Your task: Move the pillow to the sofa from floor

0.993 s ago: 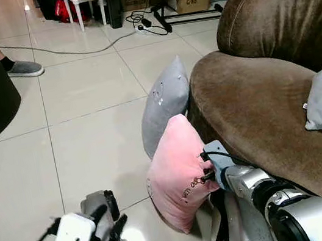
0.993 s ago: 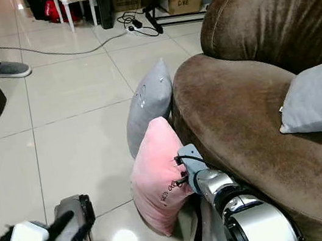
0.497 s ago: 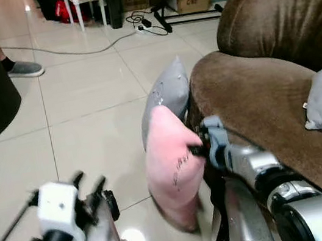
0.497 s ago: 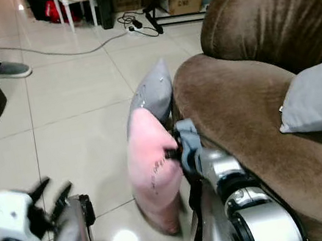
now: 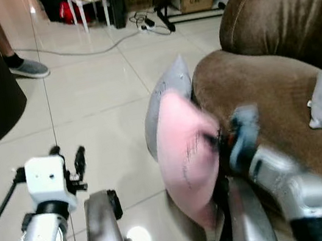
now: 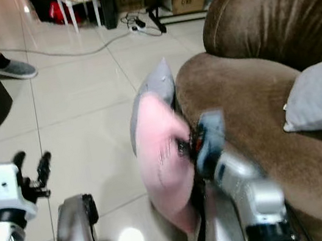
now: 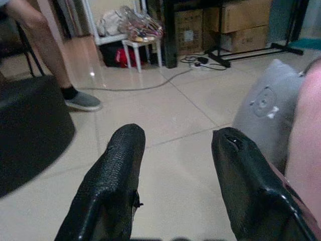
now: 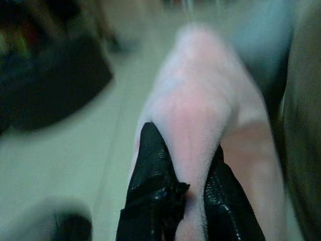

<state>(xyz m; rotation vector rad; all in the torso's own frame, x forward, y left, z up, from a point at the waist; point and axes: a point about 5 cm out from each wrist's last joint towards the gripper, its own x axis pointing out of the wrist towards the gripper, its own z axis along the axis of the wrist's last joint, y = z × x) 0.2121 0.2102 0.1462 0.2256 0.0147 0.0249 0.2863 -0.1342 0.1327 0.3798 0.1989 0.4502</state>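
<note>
Mid-lift: right gripper pinched tight on a fold of the pink pillow, which hangs beside the brown sofa, in front of a grey pillow. Best to carry it well above the seat edge before letting go. Soft, plush, sagging, dark lettering on its face. Left gripper spread wide, holding nothing, over the floor.
</note>
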